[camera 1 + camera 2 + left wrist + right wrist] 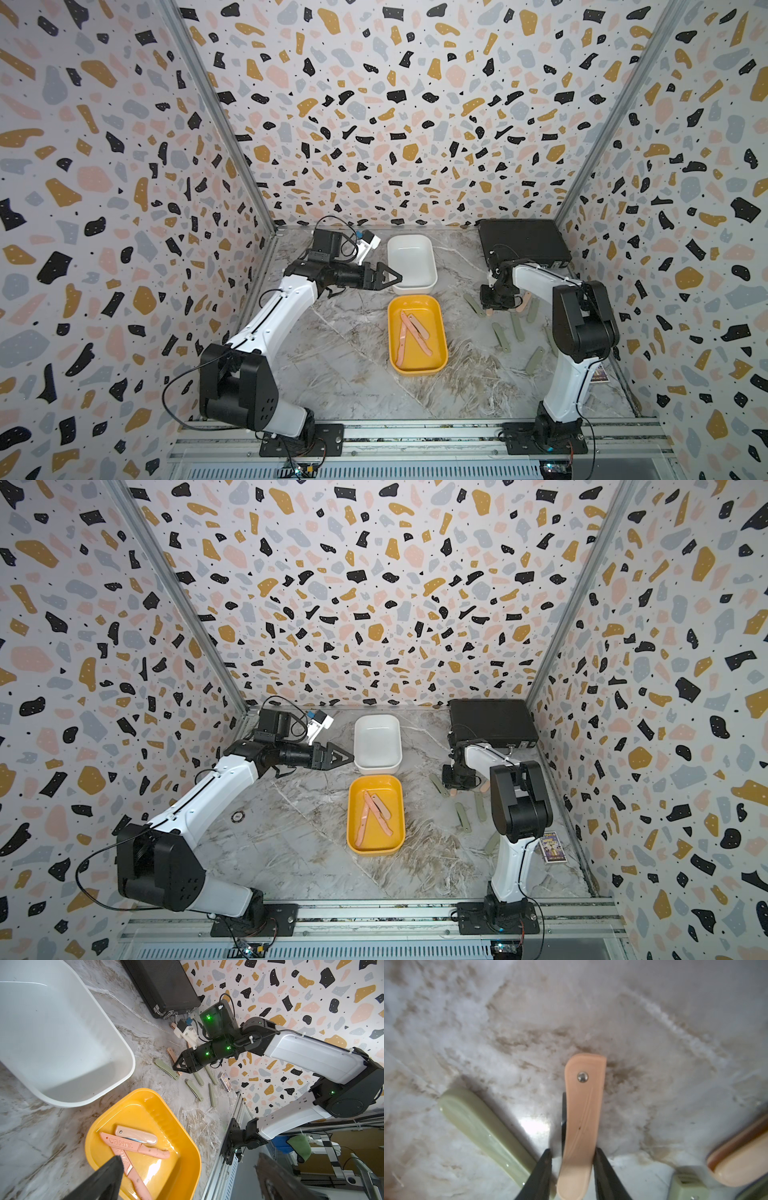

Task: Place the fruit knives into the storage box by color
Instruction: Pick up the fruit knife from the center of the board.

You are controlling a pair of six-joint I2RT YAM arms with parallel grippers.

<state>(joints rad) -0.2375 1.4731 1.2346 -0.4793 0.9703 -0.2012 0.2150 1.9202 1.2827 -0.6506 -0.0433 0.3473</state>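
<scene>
A yellow storage box (443,332) at the table's middle holds three pink fruit knives (415,332). Behind it stands a white box (432,266) with nothing in it. My left gripper (395,276) hovers open beside the white box, holding nothing; in its wrist view, the left gripper (189,1159) is above the yellow box (187,1126). My right gripper (573,1151) is low over the table on the right, and a pink knife (583,1105) lies between its fingers. One finger is a little clear of it. Several green knives (498,334) lie around the right gripper (498,305).
A black case (523,243) sits at the back right. A small printed card box (552,848) lies by the right arm's base. Another pink knife (737,1165) and a green one (483,1124) flank the right gripper. Patterned walls enclose three sides.
</scene>
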